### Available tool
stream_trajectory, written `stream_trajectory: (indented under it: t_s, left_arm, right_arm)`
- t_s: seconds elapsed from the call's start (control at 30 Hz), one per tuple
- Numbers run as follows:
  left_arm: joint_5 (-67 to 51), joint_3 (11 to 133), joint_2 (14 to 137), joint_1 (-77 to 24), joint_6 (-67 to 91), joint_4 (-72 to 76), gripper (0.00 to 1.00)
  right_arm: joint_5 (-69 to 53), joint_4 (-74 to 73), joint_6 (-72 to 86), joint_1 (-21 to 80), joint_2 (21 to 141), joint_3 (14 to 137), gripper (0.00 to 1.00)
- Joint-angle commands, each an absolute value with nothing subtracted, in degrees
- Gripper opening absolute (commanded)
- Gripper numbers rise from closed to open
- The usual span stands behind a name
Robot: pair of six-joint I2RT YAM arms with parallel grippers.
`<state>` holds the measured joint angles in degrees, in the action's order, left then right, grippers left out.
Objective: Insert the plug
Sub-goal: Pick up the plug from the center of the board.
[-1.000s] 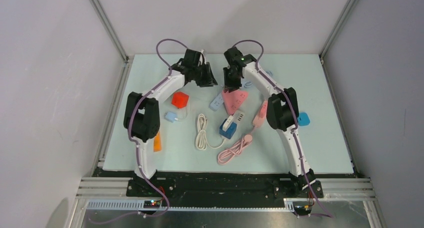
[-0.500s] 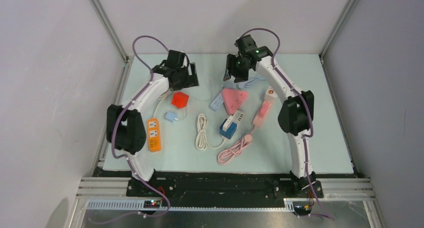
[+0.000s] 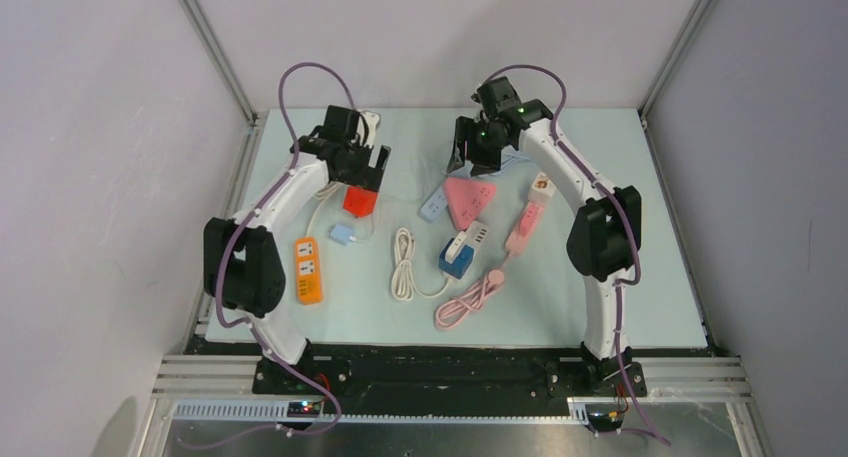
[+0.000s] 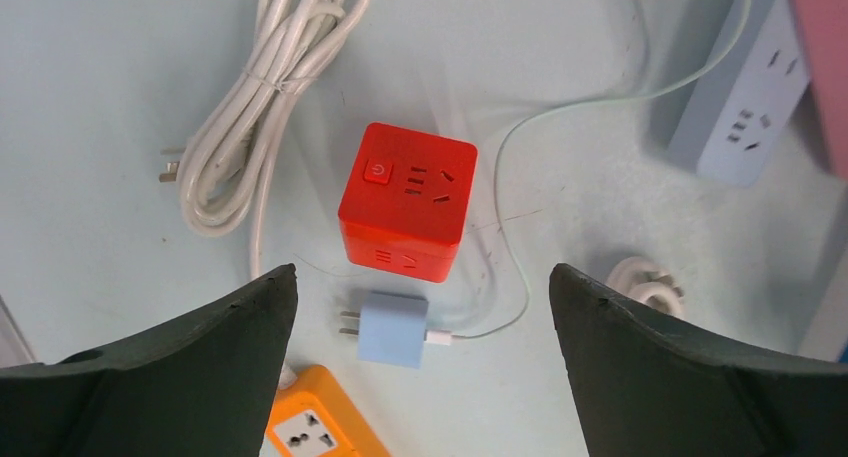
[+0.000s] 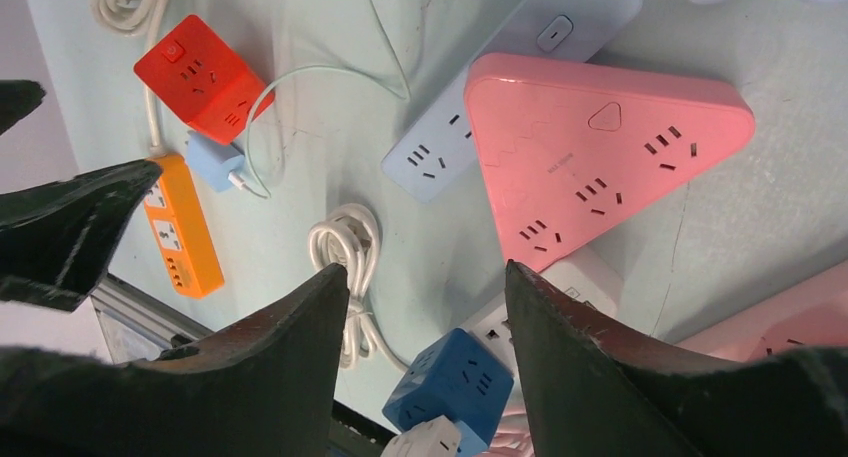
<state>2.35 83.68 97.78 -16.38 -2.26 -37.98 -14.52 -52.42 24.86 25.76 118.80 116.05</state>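
L claw (image 4: 422, 269) is wide open w/ nothing in it; the little blue plug (image 4: 393, 329) lies below, between its fingers (image 4: 200, 347), just beside the red cube socket (image 4: 408, 202), pins aimed at one finger. Plug looks light, hard & slippy w/ a thin soft cord (image 4: 600, 101) that may tug, so best pinch its body, not pins or cord. Orange strip (image 4: 315, 432) sits near that same finger & the cube crowds the far side, more room by the other finger; R claw (image 5: 428, 269) is open & empty too.
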Motion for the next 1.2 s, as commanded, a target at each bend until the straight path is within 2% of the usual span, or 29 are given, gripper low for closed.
stream_trajectory:
  t_s: [0.0, 0.23, 0.37, 0.67, 0.87, 1.0, 1.17]
  left_arm:
    - [3.01, 84.76, 100.98, -16.4, -11.07, -40.28, 1.0]
    - [1.01, 86.33, 106.26, -15.77, -9.37, -41.62, 0.99]
    - [0.82, 87.77, 108.85, -14.11, -7.86, -41.82, 0.9]
    - [0.85, 89.62, 111.6, -12.43, -7.23, -41.77, 0.83]
    - [-1.62, 90.25, 112.93, -12.07, -6.98, -41.77, 0.74]
    - [-3.15, 90.18, 112.96, -11.83, -7.0, -41.8, 0.59]
    - [-5.07, 90.1, 111.02, -11.7, -6.36, -41.75, 0.26]
  right_arm:
    - [-16.59, -52.8, 25.3, 25.19, 117.23, 116.71, 0.62]
    - [-19.2, -53.49, 27.39, 24.25, 116.56, 115.15, 0.59]
    - [-18.93, -54.25, 27.54, 24.33, 116.63, 115.09, 0.57]
    - [-17.98, -54.68, 27.97, 24.7, 116.46, 114.33, 0.55]
    - [-18.08, -54.62, 28.37, 24.76, 116.39, 114.8, 0.55]
    - [-18.11, -54.58, 28.31, 24.86, 116.01, 114.8, 0.55]
    - [-18.48, -54.58, 27.48, 24.99, 115.37, 114.63, 0.56]
